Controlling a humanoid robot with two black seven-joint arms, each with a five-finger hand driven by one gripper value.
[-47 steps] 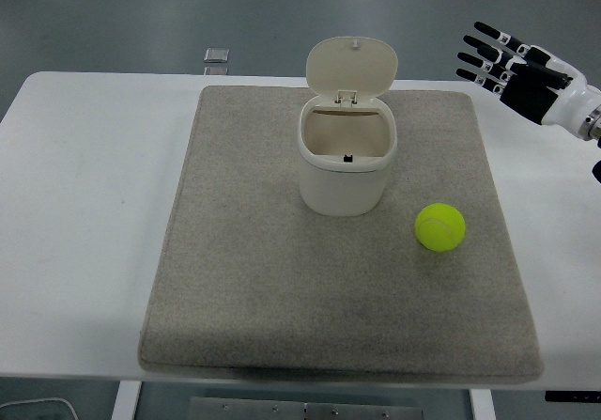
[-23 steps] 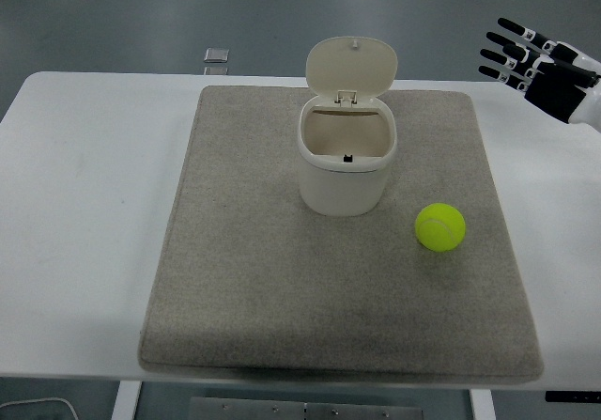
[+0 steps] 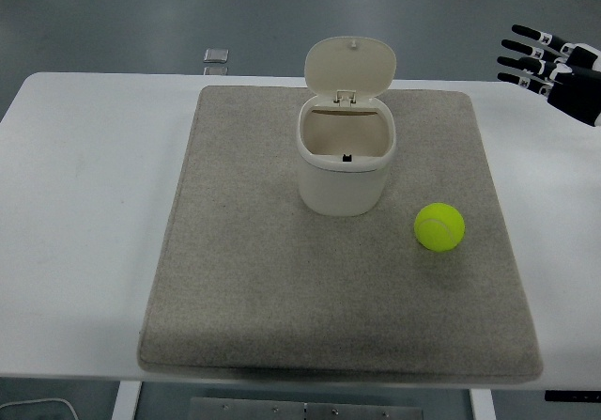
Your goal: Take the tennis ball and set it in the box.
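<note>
Since the earlier frames the right hand (image 3: 562, 68) had drawn back toward the right edge of the view, so that only its fingers (image 3: 526, 33) and part of the palm remained visible, well apart from the box (image 3: 346, 162) and off to its far right, about level with its raised lid (image 3: 350, 66). Those fingers were spread wide and straight, pointing left toward the box, and held nothing. The tennis ball (image 3: 439, 226) had not shifted: it lay on the grey mat (image 3: 244, 270) near the box, to its right and a little nearer the table's front edge, not touching it. The box itself stood upright on the mat's far half, its hinged lid tipped open behind the mouth so that the cream interior showed, with a small dark mark on the inner front wall. The mat covered most of the white table (image 3: 84, 213), which showed bare to the left of the box. Beyond the box and to its left, a small square grey object (image 3: 216, 56) sat past the table's far edge; what it was could not be told.
</note>
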